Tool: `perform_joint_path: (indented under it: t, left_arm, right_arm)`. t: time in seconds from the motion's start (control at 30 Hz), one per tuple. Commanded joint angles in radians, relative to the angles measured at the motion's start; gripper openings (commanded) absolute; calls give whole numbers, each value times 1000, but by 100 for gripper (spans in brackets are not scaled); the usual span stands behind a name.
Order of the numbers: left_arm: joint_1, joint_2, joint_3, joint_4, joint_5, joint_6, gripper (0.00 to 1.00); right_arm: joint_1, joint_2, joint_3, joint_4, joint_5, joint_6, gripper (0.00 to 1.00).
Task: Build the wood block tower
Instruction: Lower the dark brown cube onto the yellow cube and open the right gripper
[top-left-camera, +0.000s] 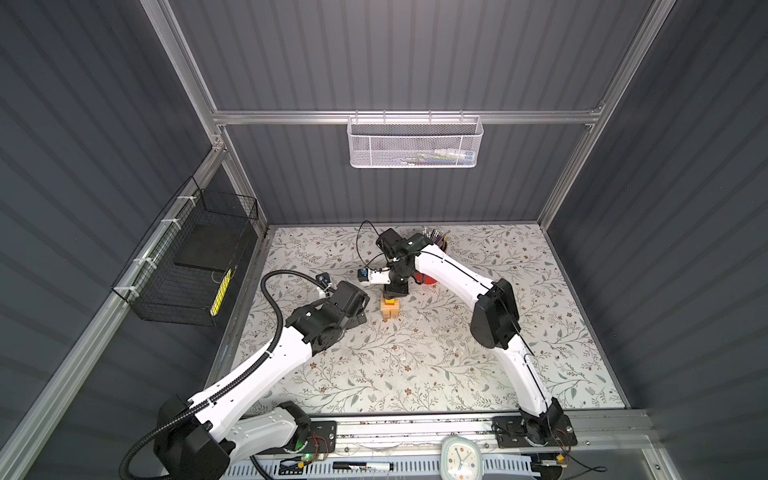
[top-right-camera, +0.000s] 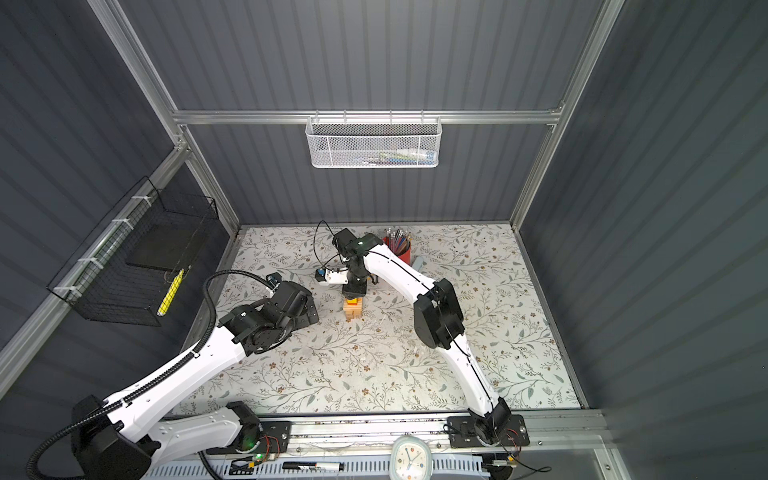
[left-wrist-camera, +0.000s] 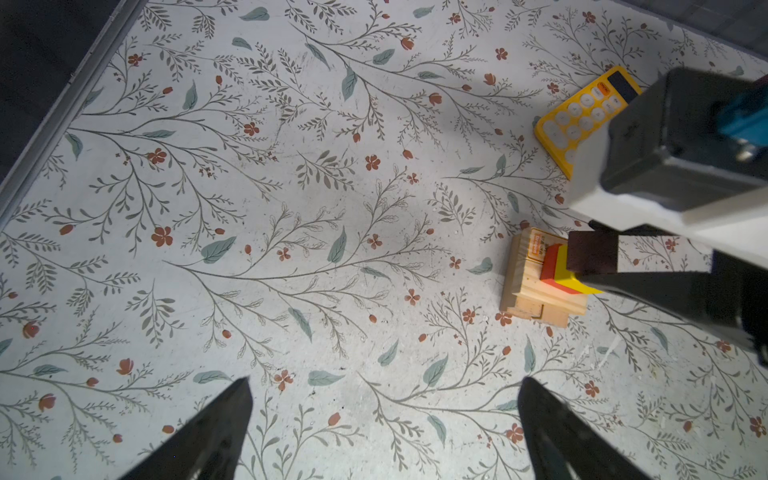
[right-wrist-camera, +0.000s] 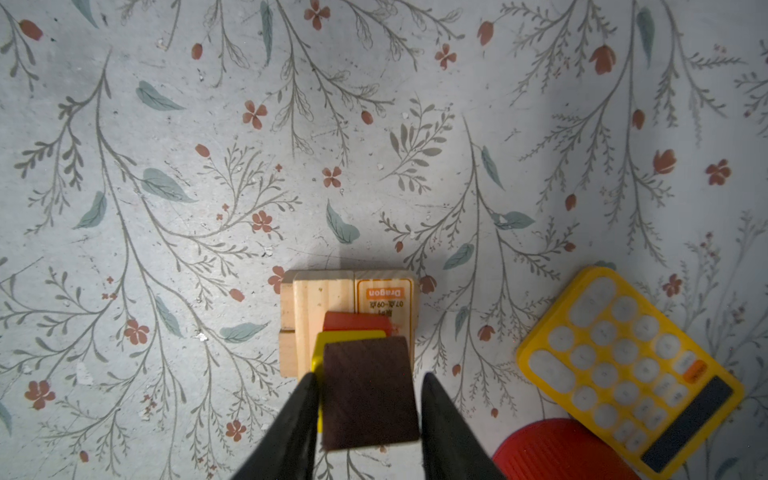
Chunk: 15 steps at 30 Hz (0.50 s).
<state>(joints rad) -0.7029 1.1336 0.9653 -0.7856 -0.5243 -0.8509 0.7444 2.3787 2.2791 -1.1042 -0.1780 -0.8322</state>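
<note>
Dark grey ribbed walls (top-left-camera: 374, 62) on an aluminium frame enclose a worktop (top-left-camera: 415, 365) covered in a pale floral print. The wood block tower (top-left-camera: 389, 309) stands near the middle of the worktop, a little toward the far side. Its base is a few pale tan wooden oblong blocks (right-wrist-camera: 320, 299), one of them with an orange printed label. A red cube (right-wrist-camera: 357, 322) rests on the base, a yellow cube (right-wrist-camera: 332, 336) on the red one, and a dark brown cube on top.

The right gripper (right-wrist-camera: 369, 374) hangs straight over the tower with its jaws close on either side of the brown piece. I cannot tell whether they press on it or stand just free. The left gripper (left-wrist-camera: 386, 380) is spread wide over bare worktop just left of the tower and holds nothing.

A tall red ribbed pencil cup (top-right-camera: 401, 249) stands far-right of the tower. A flat yellow calculator (right-wrist-camera: 627, 365) with pale round keys lies near the cup.
</note>
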Motion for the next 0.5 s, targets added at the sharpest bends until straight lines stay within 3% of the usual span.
perform_joint_path:
  t: [0.0, 0.47]
  left_arm:
    - [6, 0, 3, -24, -18, -10, 100]
    - [6, 5, 16, -21, -15, -5, 100]
  right_arm:
    - [6, 16, 24, -32, 0, -2, 45]
    - [6, -87, 34, -40, -50, 43, 50]
